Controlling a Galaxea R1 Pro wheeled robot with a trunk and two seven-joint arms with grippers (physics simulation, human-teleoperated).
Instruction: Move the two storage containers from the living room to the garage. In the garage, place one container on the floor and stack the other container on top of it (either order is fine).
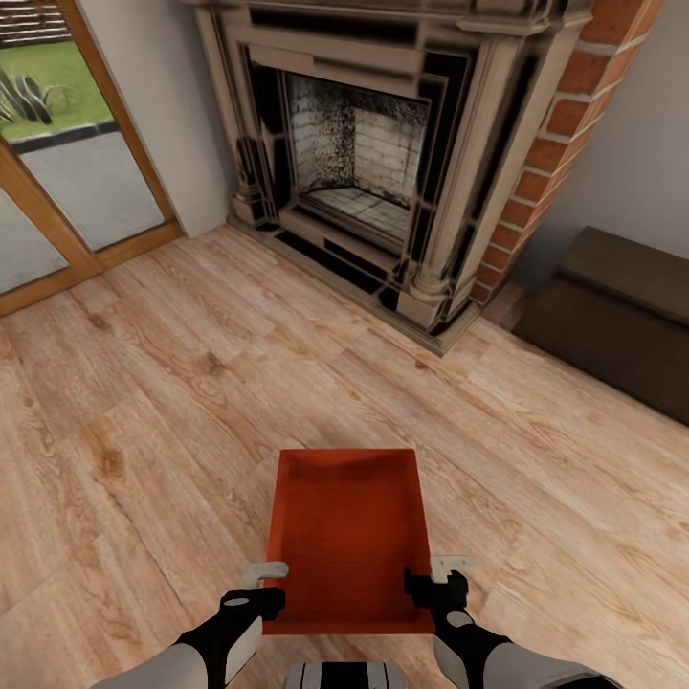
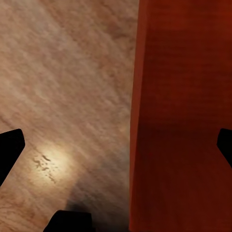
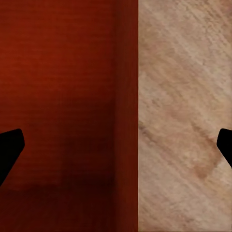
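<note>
Grippers straddle the side walls of one orange-red storage container: the left gripper at its left wall, the right gripper at its right wall. In each wrist view the dark fingertips stand wide apart with a container wall running between them, not pinched. The container sits open-top on the light wood-plank floor, well short of the brick-edged fireplace. A low dark cabinet stands right of the fireplace, a glazed door to its left.
</note>
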